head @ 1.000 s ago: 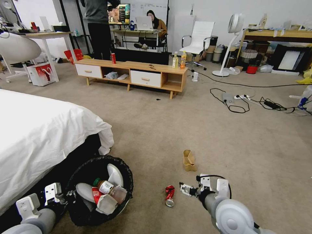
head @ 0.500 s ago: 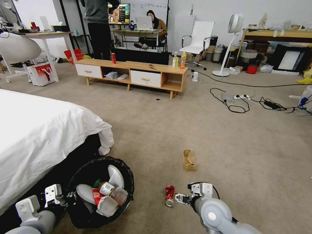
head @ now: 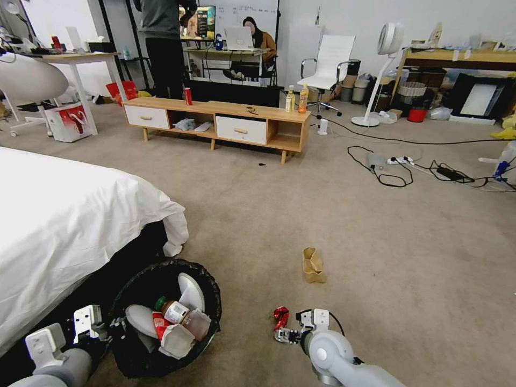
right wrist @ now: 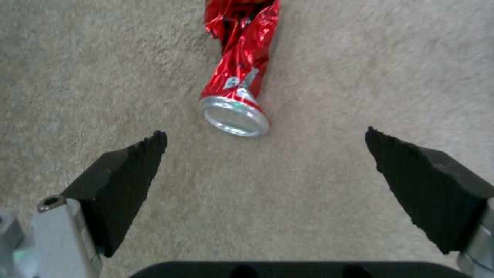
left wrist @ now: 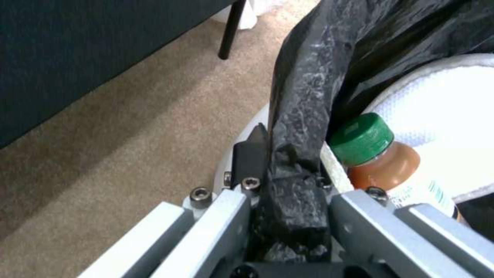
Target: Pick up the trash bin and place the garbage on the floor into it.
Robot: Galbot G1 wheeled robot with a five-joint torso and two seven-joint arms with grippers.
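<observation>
Head view, near field: left claw (head: 110,324) sits low at the bin (head: 209,285), beside the bed (head: 64,215). Left wrist view: claw pinched tight on the bin's rim, black bag (left wrist: 303,116) crushed between the pads, bin's white side just behind it. Bin holds a bottle with green cap (left wrist: 362,139), brown liquid, plus pale flaps and a red-and-white wrapper (head: 159,322).

Right claw (head: 283,335) is a little above the floor, just beside the crushed red can (head: 280,316). Right wrist view: pads (right wrist: 129,173) spread wide, nothing between them; can (right wrist: 239,83) lies on its side on the carpet (right wrist: 360,69), open silver end toward the claw, a little ahead of the tips, not touching.

Farther out on the floor: tan paper bag (head: 313,265), upright and crumpled, apart from the can.

Beyond: low wooden cabinet (head: 226,126) with an upright red can (head: 187,96) and two yellow bottles (head: 296,99) on top. Cables (head: 408,166) lie on the carpet to the right.
</observation>
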